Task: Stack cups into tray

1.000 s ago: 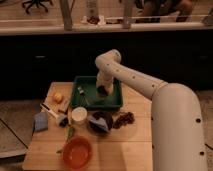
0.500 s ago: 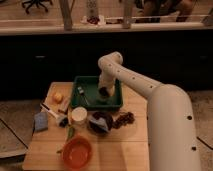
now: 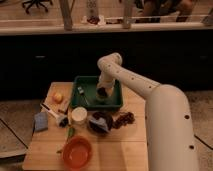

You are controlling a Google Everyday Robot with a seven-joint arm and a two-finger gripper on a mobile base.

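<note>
The gripper (image 3: 102, 91) hangs low inside the tray (image 3: 118, 96), over the right half of its floor. Whether it is clamped on something or has let go cannot be told. There is a dark round blob there, but whether it is a cup or part of the robot itself cannot be told. The white arm (image 3: 125, 80) bends down over the tray's far rim to reach inside.

A small light object (image 3: 80, 90) lies in the tray's left part, well apart from the gripper. The tray stands at the back of the wooden table (image 3: 125, 150). A pale cup (image 3: 79, 115) stands just outside its front left corner. Next to that is a dark bowl (image 3: 101, 121) with a blue patch, and a brownish cluster (image 3: 124, 119) lies to its right. An orange bowl (image 3: 77, 151) is nearer the front edge. A yellow fruit (image 3: 58, 97) and a blue sponge (image 3: 41, 121) lie off to the left.

The main risk, by judgement, is a lift-out that goes wrong. If a cup is wedged at the tip, pulling up could drag or tip it. The tray looks light enough to slide toward the pale cup and the dark bowl close in front. A sideways exit could also catch the raised right wall, which stands near the wrist.
</note>
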